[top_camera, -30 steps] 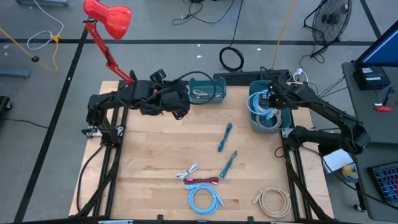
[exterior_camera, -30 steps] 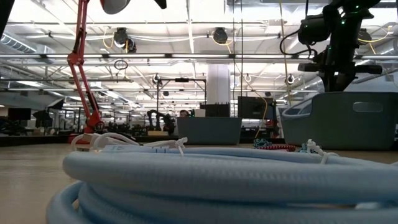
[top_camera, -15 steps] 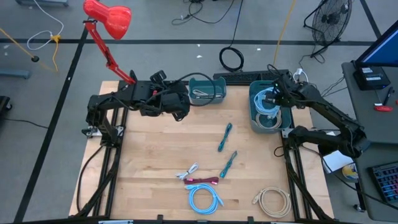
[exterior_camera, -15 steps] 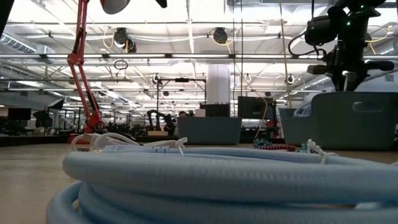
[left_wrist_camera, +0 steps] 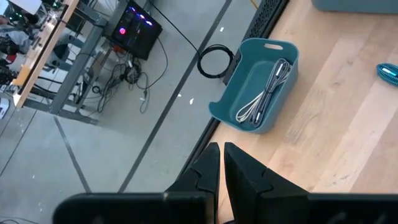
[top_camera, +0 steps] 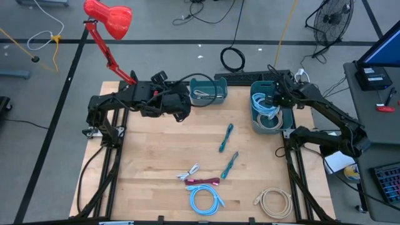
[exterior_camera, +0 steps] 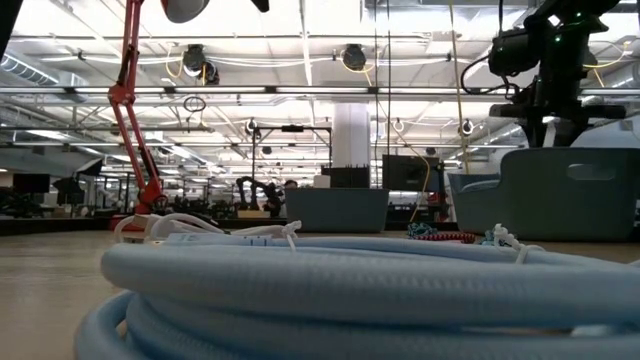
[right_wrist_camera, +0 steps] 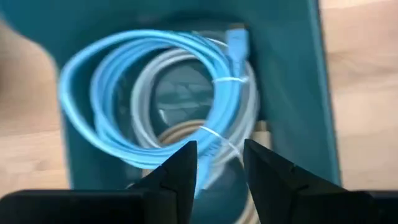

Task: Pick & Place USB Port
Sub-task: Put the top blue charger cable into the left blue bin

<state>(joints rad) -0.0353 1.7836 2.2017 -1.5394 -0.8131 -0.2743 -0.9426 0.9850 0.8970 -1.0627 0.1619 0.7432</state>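
Your right gripper [right_wrist_camera: 217, 163] hangs over large teal bin [top_camera: 257, 122] at surface's right rear, fingers parted, nothing between them. Blue cable coil [right_wrist_camera: 134, 102] lies directly beneath, inside bin, atop grey coil.

Left gripper [left_wrist_camera: 219, 163] pinched closed, empty, near small teal bin [left_wrist_camera: 239, 81] holding grey cable.

Remaining cables on wooden surface [top_camera: 156, 150]: two teal bundles [top_camera: 225, 137] mid-surface, long axes diagonal, roughly midway between arms. Room busy beyond.

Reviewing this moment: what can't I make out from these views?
- Bottom of the large bin: right wrist view, covered by the blue cable coil.
- Cables on the table: low view, blocked by the near blue coil.
- Connector types of the cables in the small bin: too small.
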